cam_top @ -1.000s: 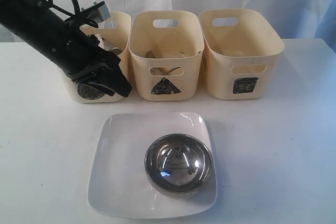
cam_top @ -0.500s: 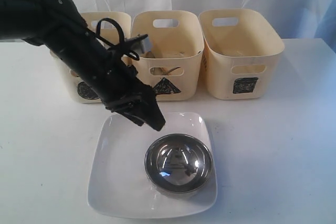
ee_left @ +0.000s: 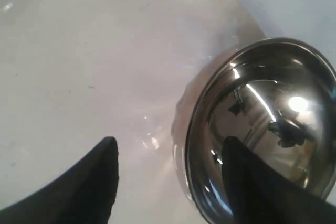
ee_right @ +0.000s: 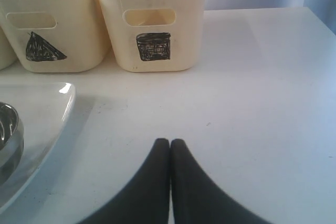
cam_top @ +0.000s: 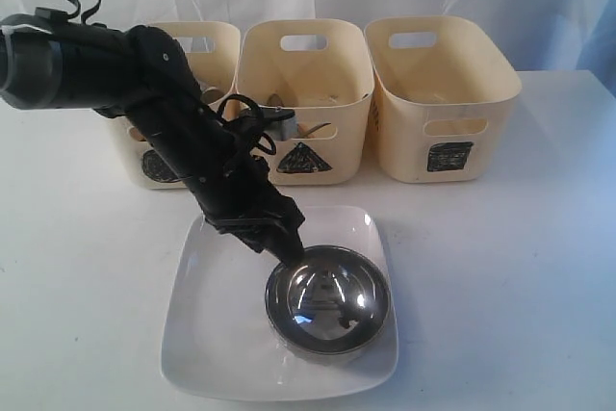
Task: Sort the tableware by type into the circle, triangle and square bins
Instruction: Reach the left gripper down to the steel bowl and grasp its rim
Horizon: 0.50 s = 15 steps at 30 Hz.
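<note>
A steel bowl [cam_top: 329, 297] [ee_left: 273, 103] sits on the large square white plate [cam_top: 217, 334] [ee_left: 105, 51]. My left gripper [cam_top: 286, 248] [ee_left: 168, 148] is open at the bowl's far-left rim. One finger [ee_left: 239, 171] is inside the bowl and the other [ee_left: 102, 166] is over the plate. Behind stand the circle bin [cam_top: 219, 57], the triangle bin [cam_top: 260, 93] [ee_right: 68, 30] and the square bin [cam_top: 404, 103] [ee_right: 157, 19]. My right gripper [ee_right: 169, 143] is shut and empty above the table, out of the exterior view. Thin utensils [cam_top: 300, 130] show inside the triangle bin. The mugs and the small white bowl are hidden.
The left arm [cam_top: 144, 74] crosses in front of the circle bin and hides part of it. The plate's corner [ee_right: 42, 108] and the bowl's edge [ee_right: 8, 129] lie to one side of the right gripper. Bare white table [cam_top: 500, 276] spreads to the right.
My left arm has swung from in front of the circle bin down and to the right over the plate. Its open gripper has come down onto the steel bowl's rim.
</note>
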Motion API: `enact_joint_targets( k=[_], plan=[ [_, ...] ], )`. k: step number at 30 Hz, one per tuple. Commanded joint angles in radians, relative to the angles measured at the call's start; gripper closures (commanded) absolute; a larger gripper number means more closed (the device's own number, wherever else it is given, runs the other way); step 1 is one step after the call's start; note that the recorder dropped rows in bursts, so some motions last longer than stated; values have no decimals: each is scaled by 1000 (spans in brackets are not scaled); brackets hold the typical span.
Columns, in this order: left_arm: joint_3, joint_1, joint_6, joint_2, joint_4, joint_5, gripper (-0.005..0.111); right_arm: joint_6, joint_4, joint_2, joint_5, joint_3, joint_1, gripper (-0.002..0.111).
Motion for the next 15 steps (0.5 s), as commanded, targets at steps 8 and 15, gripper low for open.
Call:
enact_joint_targets(
  k=[8,15],
  plan=[
    [-5,-53,-15,71,-3,87,51,2,-11,-6,-6,5,-6,108],
    [-5,-55,-19,75,-13,87,107,2,-11,-6,-6,5,-6,108]
  ],
)
